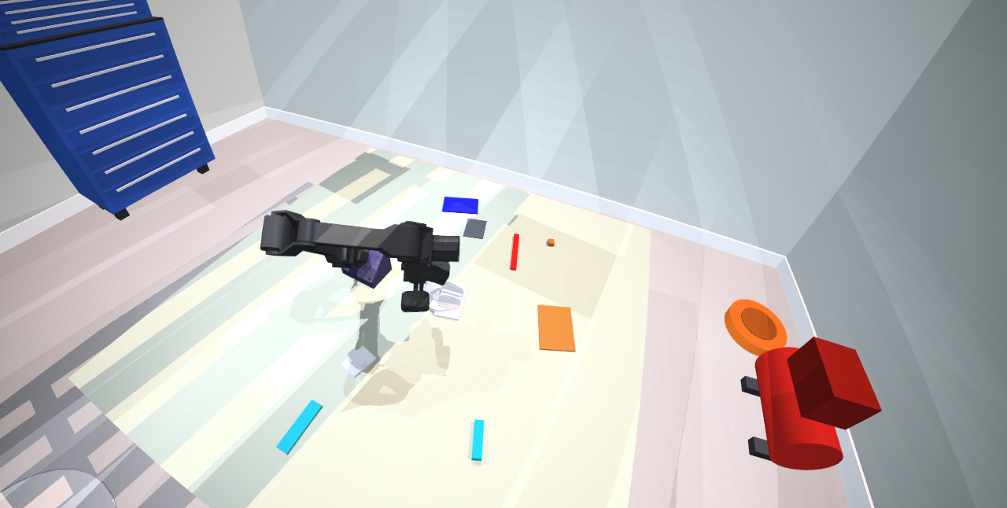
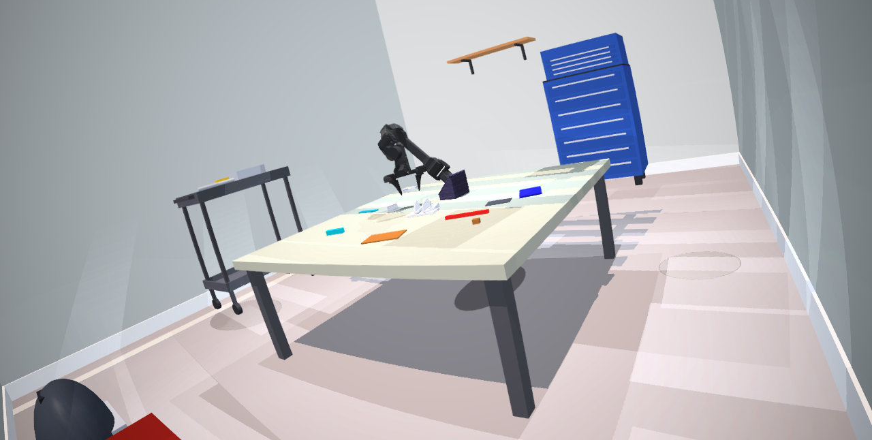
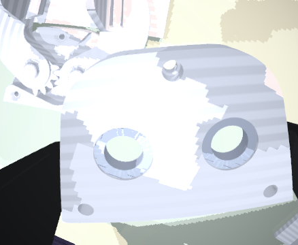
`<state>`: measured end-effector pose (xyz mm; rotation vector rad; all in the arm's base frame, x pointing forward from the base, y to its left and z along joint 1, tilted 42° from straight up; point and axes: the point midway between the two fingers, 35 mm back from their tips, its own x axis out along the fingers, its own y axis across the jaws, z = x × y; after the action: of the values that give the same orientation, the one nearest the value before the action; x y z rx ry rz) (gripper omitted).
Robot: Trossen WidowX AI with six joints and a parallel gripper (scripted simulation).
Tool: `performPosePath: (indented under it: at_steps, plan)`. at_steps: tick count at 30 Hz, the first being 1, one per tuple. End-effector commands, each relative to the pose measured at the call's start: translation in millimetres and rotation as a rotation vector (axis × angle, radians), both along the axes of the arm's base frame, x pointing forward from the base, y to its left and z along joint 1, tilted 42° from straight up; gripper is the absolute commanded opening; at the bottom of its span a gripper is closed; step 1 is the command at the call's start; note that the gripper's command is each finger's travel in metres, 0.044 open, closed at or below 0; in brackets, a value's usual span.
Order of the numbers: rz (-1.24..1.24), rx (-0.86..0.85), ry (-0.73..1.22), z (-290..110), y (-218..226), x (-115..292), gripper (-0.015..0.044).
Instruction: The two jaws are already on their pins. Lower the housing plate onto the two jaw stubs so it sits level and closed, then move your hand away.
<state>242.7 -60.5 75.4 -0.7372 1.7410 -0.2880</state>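
The exterior view shows what the top view hides under the arm: the plate (image 2: 409, 189) (image 3: 176, 102) hangs between the fingers of the gripper (image 1: 415, 300) (image 2: 409, 191) (image 3: 173, 143), above the table (image 1: 492, 378) (image 2: 366, 256) and apart from the base (image 1: 448, 300) (image 2: 422, 209) (image 3: 50, 58). From the top, only the dark back of the gripper shows, just beside the base. The gripper stands wide open across the plate, with a finger against each short side.

The wrist view adds the plate's face: two large round holes, a small one near the arched edge and two small dimples near the straight edge. It also shows gear teeth on the base, which the other views leave too small to read. The base lies past the plate's upper left there, partly covered by it.

The plate's long axis runs from finger to finger, crosswise in the wrist view and slightly raised at the right. Its arched edge points to the top of that view, the side where the base lies; its straight edge points away from the base. Seen nearly edge-on in the exterior view, it looks close to flat, though exact level cannot be told.
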Motion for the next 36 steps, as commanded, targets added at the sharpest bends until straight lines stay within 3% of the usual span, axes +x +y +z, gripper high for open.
performPosePath:
  at_steps: [1,16,36]
  plan:
    - [-0.048,-0.014,-0.028,-11.0,11.3,-0.5,0.0351]
    - [-0.202,-0.083,-0.151,-41.8,47.4,-6.3,0.0351]
    - [-0.209,-0.085,-0.157,-42.1,47.8,-6.4,0.0351]
